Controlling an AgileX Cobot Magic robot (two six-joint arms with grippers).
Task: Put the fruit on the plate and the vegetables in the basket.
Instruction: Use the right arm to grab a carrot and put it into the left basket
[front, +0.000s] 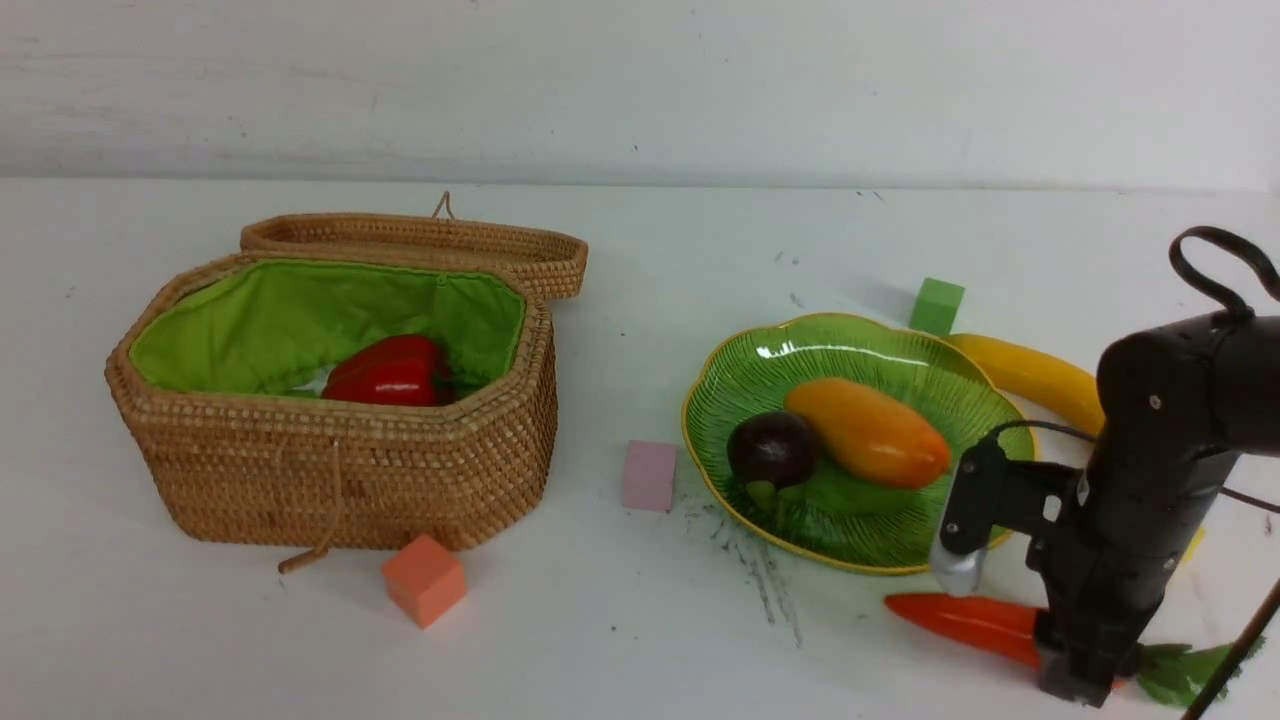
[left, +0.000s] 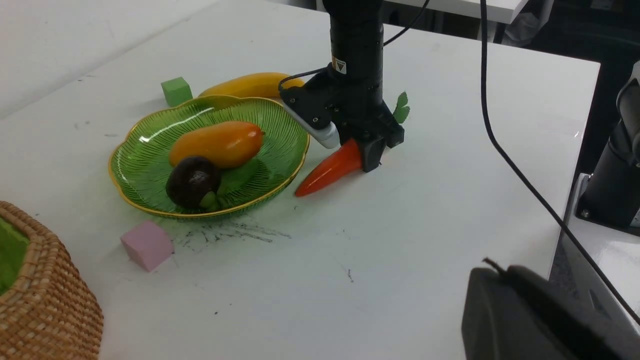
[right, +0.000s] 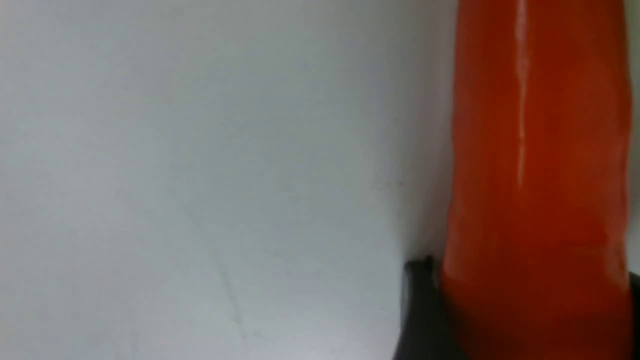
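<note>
An orange carrot (front: 965, 620) (left: 330, 170) (right: 535, 175) lies on the table just in front of the green plate (front: 720, 400) (left: 130, 150). My right gripper (front: 1075, 670) (left: 370, 155) (right: 525, 320) reaches down over its thick end, with a finger pressed on each side. On the plate rest the mango (front: 868, 432) and the mangosteen (front: 772, 448). The banana (front: 1030, 375) lies on the table behind the plate. A red pepper (front: 390, 370) sits inside the open basket (front: 330, 470). My left gripper (left: 502, 272) is shut and empty, away from everything.
A green cube (front: 937, 305) stands behind the plate, a pink cube (front: 649, 476) between plate and basket, and an orange cube (front: 424, 580) in front of the basket. The carrot's leaves (front: 1190, 670) stick out past my right arm. The table edge runs close on the right.
</note>
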